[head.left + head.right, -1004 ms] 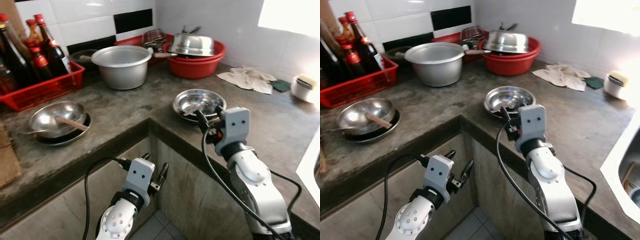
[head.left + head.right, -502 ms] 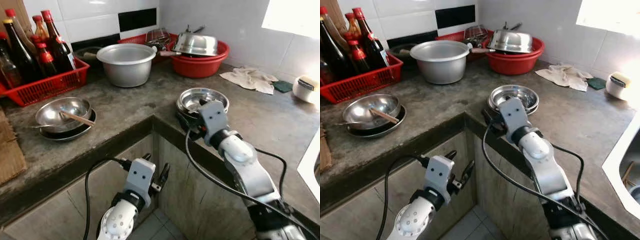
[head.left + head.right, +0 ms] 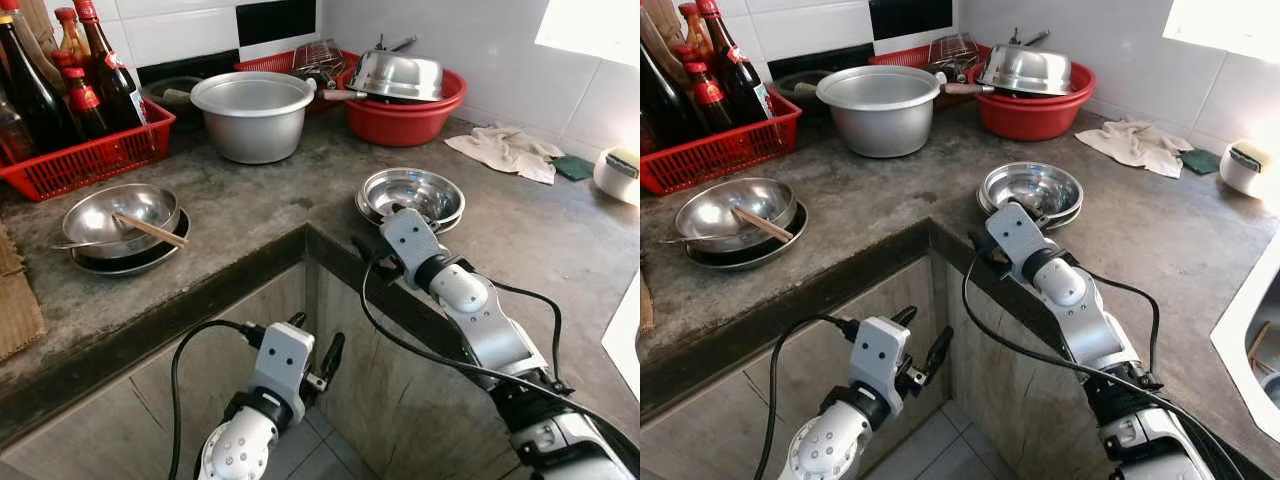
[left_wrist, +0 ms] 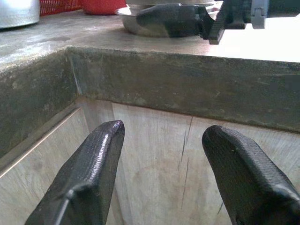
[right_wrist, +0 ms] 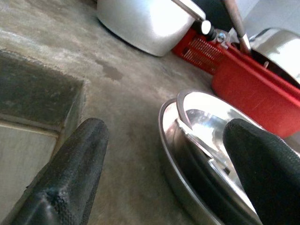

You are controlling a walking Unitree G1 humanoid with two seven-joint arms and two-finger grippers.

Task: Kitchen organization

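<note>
While the left gripper [image 3: 312, 352] hangs low in front of the cabinet below the counter edge, its two black fingers spread apart on nothing, the right gripper [image 5: 164, 154] reaches over the corner of the grey stone counter [image 3: 250, 215]. Its fingers are also spread wide, one beside and one over the rim of a stack of shallow steel dishes [image 3: 411, 195] that sits near the counter's front edge.

To the left on the counter, a steel bowl [image 3: 120, 218] rests on a dark plate [image 3: 130, 262], with a wooden stick [image 3: 150, 230] lying across the bowl.

Farther back stands a large aluminium pot [image 3: 252, 115]; what it holds cannot be seen. To its left, a red basket [image 3: 90, 160] holds several dark bottles [image 3: 100, 75] with red caps. To the pot's right, a red basin [image 3: 405, 120] carries an upturned steel bowl [image 3: 397, 75]. A crumpled pale cloth [image 3: 508, 152] lies on the counter by the far wall, with a small white cup [image 3: 617, 172] beyond it.
</note>
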